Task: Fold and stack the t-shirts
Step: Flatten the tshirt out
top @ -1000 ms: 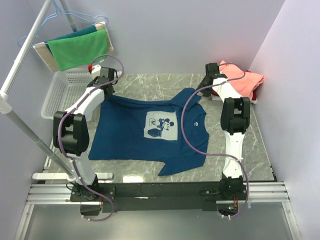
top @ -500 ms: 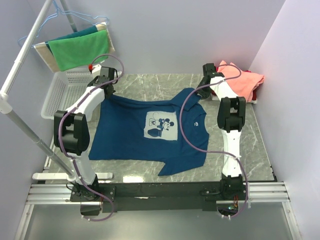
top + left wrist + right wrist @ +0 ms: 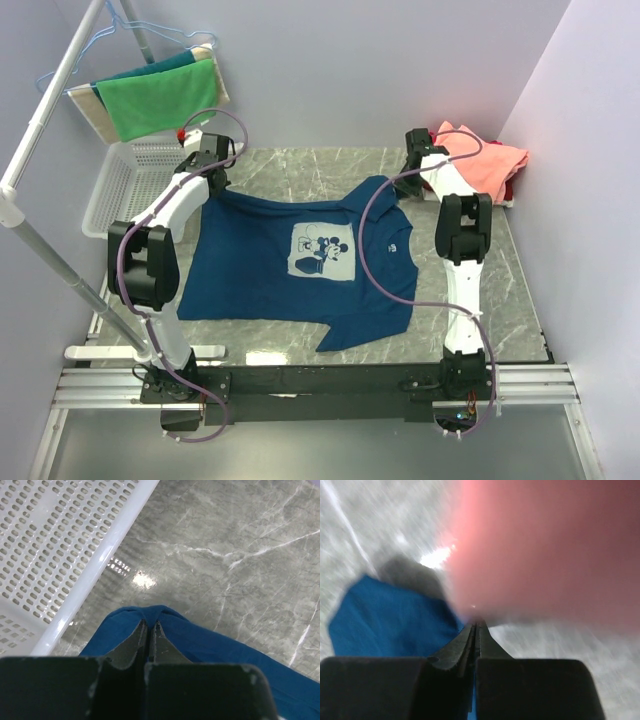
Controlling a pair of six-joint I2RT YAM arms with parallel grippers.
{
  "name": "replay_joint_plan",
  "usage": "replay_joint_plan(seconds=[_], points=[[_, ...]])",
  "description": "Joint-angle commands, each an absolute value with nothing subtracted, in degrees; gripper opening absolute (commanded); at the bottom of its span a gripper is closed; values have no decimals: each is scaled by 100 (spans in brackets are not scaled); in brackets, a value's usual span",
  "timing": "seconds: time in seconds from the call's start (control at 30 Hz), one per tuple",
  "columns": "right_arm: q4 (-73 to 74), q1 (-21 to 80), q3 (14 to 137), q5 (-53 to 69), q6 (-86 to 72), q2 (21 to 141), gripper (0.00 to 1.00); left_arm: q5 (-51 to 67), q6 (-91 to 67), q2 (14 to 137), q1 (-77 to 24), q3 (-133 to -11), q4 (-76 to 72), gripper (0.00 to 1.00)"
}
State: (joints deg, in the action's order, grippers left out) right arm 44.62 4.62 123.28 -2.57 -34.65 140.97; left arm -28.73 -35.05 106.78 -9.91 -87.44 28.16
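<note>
The dark navy-blue t-shirt (image 3: 260,270) lies spread face up on the marble table, its pale mouse print (image 3: 322,252) at the chest. My left gripper (image 3: 212,190) (image 3: 150,622) is shut on the shirt's far left hem corner, and the cloth bunches around its tips. My right gripper (image 3: 400,182) (image 3: 476,623) is shut at the shirt's far right sleeve (image 3: 385,620), with a sliver of blue between the jaws; that view is blurred. A folded salmon-pink t-shirt (image 3: 485,160) (image 3: 545,545) lies on a red one (image 3: 512,190) at the back right.
A white mesh basket (image 3: 125,185) (image 3: 60,545) stands just left of my left gripper. A green cloth (image 3: 155,100) hangs on a hanger above it, and a white rack pole (image 3: 60,260) slants along the left side. Walls close in at the back and right.
My right gripper has shifted slightly toward the far right sleeve and closed. The left arm and the shirt have stayed still.
</note>
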Motion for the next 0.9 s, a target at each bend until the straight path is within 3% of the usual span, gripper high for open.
replay_joint_plan(seconds=[0.0,0.43,0.87], points=[[4194,483,11552,-509,-3366,13010,0,-2962,-3402,10363,-932,-9052,2900,1],[3814,483,10204,-1090,-2804,8793,0,-2777,-3164,9230,-923,-9492,3313,1],[3630,483,10142,-440,-1987,5345,0,-1916,-2672,6683,-923,-9967,3753,1]])
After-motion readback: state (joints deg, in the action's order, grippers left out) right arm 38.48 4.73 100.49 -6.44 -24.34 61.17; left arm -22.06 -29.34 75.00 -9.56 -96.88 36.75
